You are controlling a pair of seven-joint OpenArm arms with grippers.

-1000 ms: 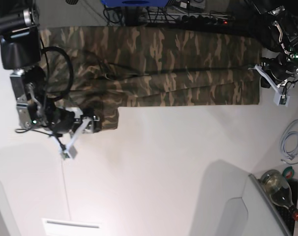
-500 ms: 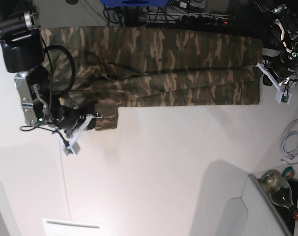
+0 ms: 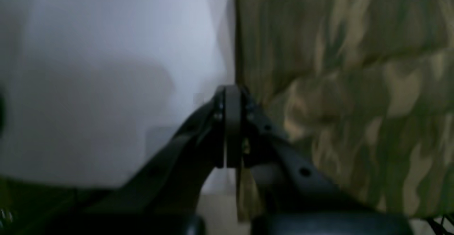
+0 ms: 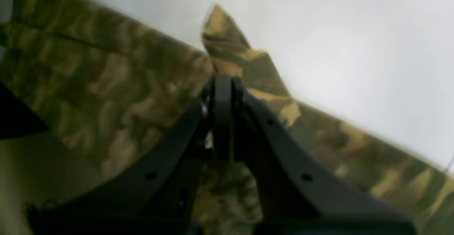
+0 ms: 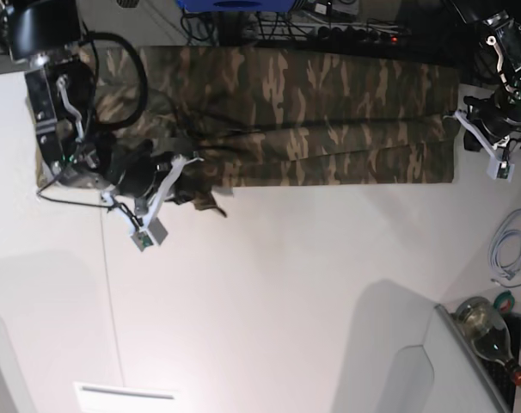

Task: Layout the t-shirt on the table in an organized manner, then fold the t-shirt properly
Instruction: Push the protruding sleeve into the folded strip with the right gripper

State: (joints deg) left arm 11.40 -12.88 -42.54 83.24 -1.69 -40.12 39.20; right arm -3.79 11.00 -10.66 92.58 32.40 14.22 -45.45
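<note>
You have the soft camouflage-print t-shirt (image 5: 329,112) spread on the smooth white surface (image 5: 286,292); right tool (image 4: 221,86) clamped on its sleeve, left tool (image 3: 232,96) closed at its hem. Folding has barely begun.

At the far edge of the scene, a blue object (image 5: 235,4) is beside a bundle of dark cables (image 5: 286,21). Next to them lies a black power strip (image 5: 364,34) with one small red light. In one near corner, a grey cable (image 5: 510,249) lies in a loose coil. Close to it there is a glass bottle (image 5: 488,331) with a red cap, resting on its side. A pale grey chair back (image 5: 398,361) stands at the near edge. A bright patch of light (image 5: 127,396) shines in the other near corner.
</note>
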